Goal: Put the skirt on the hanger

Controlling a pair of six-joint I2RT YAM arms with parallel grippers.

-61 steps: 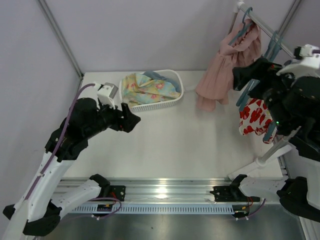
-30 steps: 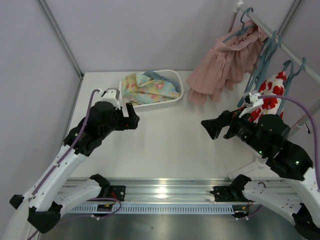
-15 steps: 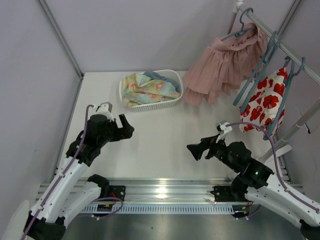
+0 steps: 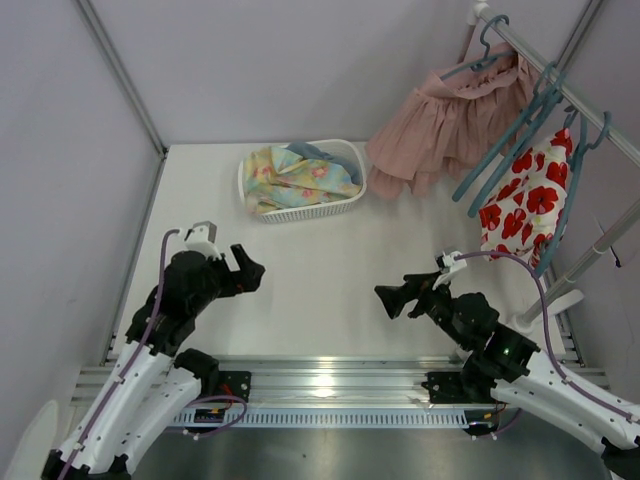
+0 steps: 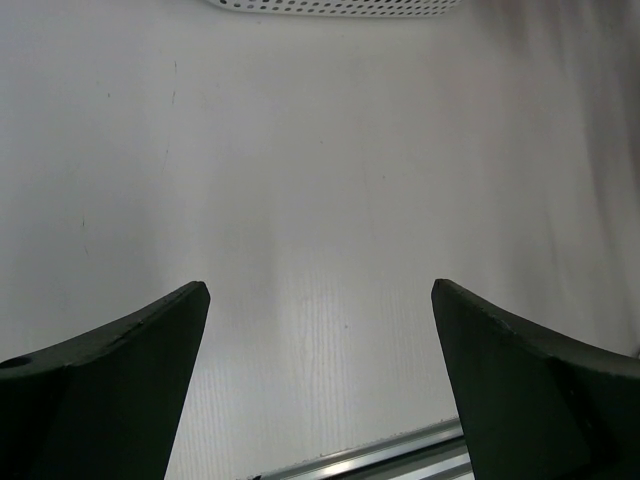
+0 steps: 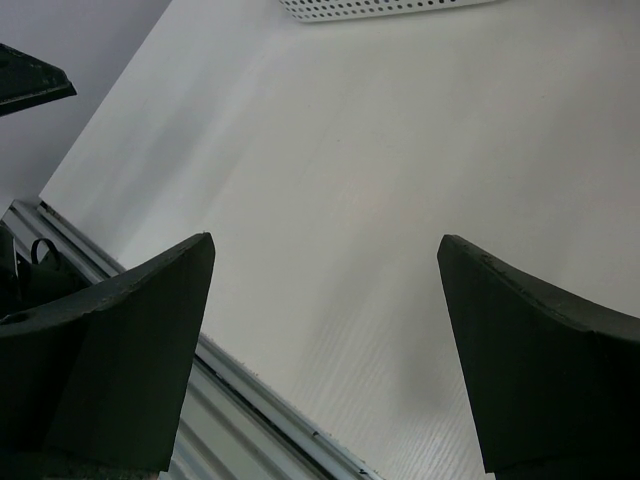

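Both wide apart and empty, left claw [image 4: 249, 262] and right claw [image 4: 386, 301] hover over the table [image 4: 320, 240].

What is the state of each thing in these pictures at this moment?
skirt: hanging on the hanger.
hanger: hooked on the rail, carrying the skirt.
bare hanger: on the rail, carrying nothing.
red-flowered cloth: hanging on another hanger.
basket: upright on the table, holding the pastel floral cloth.
left gripper: open, empty.
right gripper: open, empty.
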